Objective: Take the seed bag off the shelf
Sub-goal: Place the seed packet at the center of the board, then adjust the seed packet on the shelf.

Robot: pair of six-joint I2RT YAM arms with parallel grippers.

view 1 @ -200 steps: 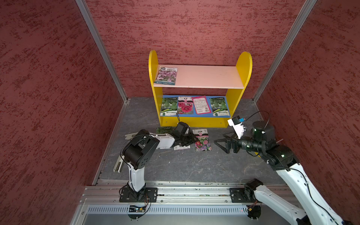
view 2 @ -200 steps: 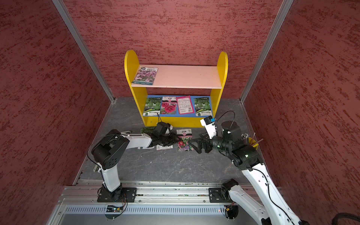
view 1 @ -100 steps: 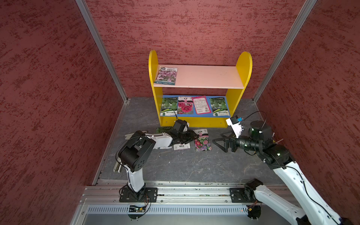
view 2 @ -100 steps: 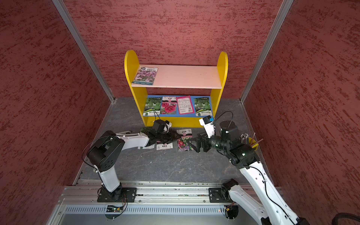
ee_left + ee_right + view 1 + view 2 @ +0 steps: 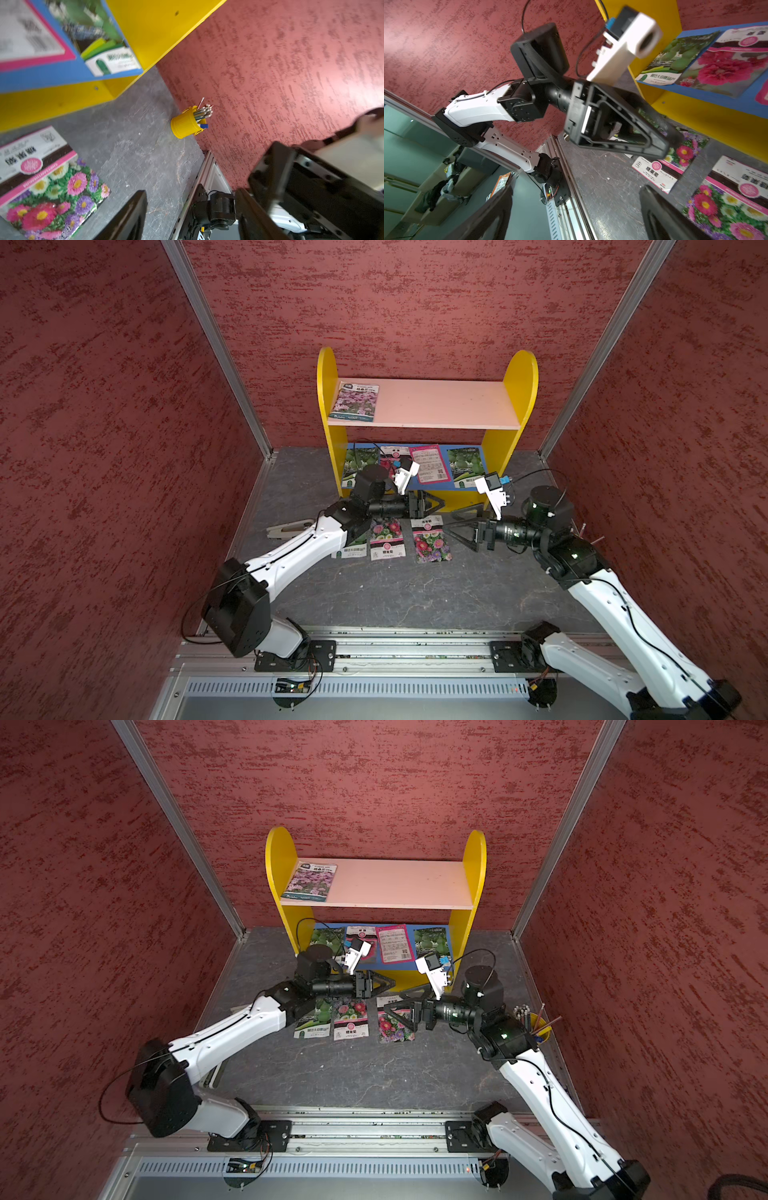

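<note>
Now that my left pincer (image 5: 438, 504) has widened and come up off the bench (image 5: 374, 593), its jaws stand apart with nothing between them, hanging just in front of the shelf (image 5: 515, 377). A moment ago it was lower and narrower, down at the middle seed bag (image 5: 386, 539). That bag now lies flat and free on the bench in front of the shelf, between a green seed bag (image 5: 351, 551) partly under my left arm and a third flower bag (image 5: 431, 541). I read this as a drop-off done: one more bag is off the shelf. My right pincer (image 5: 449, 520) stays wide apart and empty, in front of the shelf's right end. Still on the shelf are one purple-flower bag (image 5: 355, 402) on the pink upper board and four on the blue lower board (image 5: 52, 76). Next, I judge, comes a reach for one of those.
</note>
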